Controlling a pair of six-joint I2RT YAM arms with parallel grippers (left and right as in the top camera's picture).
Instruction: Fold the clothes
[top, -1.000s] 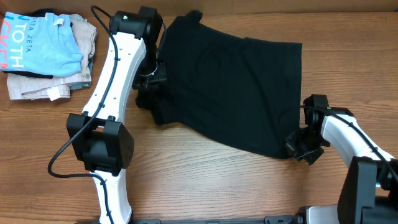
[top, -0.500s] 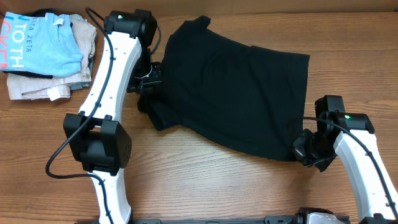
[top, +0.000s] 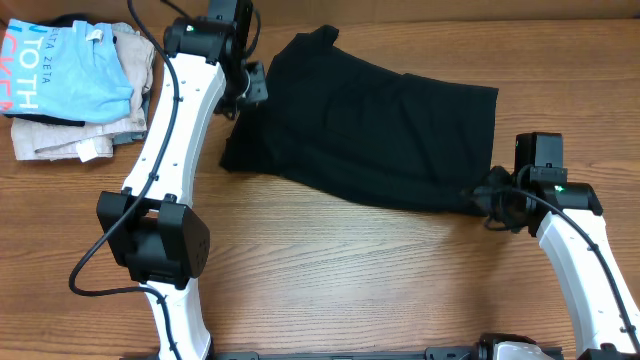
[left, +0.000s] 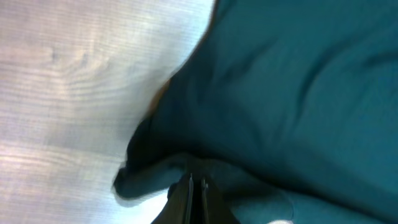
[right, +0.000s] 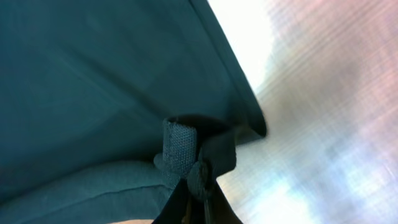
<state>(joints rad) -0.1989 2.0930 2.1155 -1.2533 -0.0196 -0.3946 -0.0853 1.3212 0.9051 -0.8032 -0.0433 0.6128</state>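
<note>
A black T-shirt lies across the far middle of the table, its front part folded back onto itself. My left gripper is shut on the shirt's left edge; the left wrist view shows dark cloth pinched at the closed fingertips. My right gripper is shut on the shirt's lower right corner; the right wrist view shows a bunched hem clamped between the fingers.
A pile of folded clothes, light blue shirt on top of beige cloth, sits at the far left corner. The left arm runs along the shirt's left side. The right arm is at the right edge.
Both grippers have carried the shirt's near edge away from me, folding the front part over the back. The left gripper moved up toward the far edge; the right gripper moved up too.
</note>
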